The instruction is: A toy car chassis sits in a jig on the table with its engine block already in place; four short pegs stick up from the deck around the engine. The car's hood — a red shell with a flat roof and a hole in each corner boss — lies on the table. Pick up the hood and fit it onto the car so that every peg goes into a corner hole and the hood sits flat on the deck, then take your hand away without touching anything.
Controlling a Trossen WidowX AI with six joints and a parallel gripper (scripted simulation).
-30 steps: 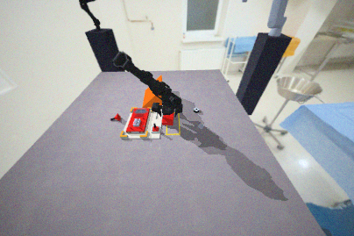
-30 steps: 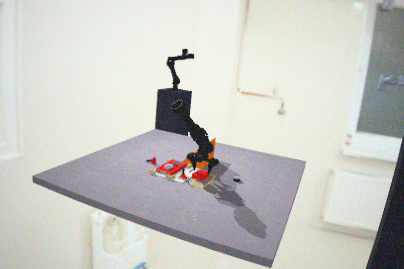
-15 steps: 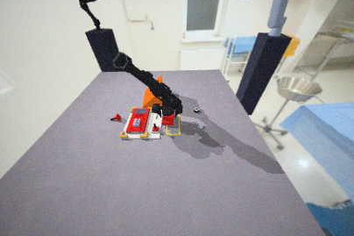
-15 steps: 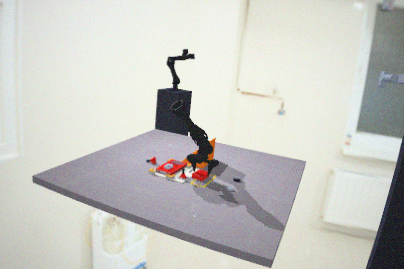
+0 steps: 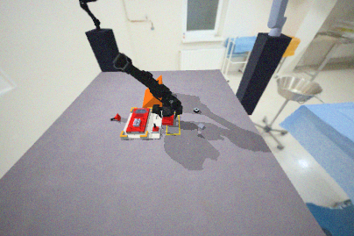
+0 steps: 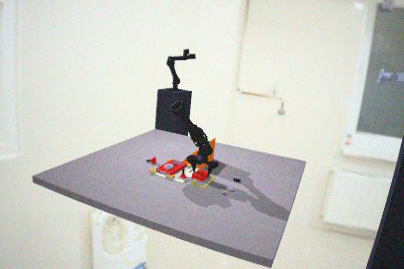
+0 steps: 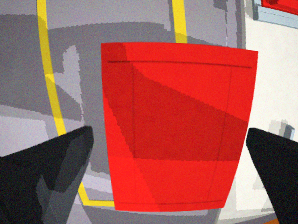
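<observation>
The red hood point(image 7: 176, 125) point(image 5: 168, 121) point(image 6: 200, 175) lies flat on the table partly inside a yellow marked rectangle point(image 7: 45, 63) point(image 5: 179, 128), just right of the jig. My gripper point(image 7: 173, 136) point(image 5: 168, 113) point(image 6: 203, 164) is open and empty, low over the hood, with one black finger on each side of it and apart from it. The red car chassis point(image 5: 141, 118) point(image 6: 170, 170) sits in its white jig point(image 5: 145, 136) to the left, with the grey engine block on its deck. The pegs are too small to make out.
An orange wedge point(image 5: 151, 97) point(image 6: 213, 146) stands behind the jig. A small red piece point(image 5: 116, 118) point(image 6: 151, 160) lies left of it. A dark ring point(image 5: 196, 110) and a small grey part point(image 5: 201, 125) lie to the right. A dark pillar point(image 5: 104, 48) stands at the table's back edge.
</observation>
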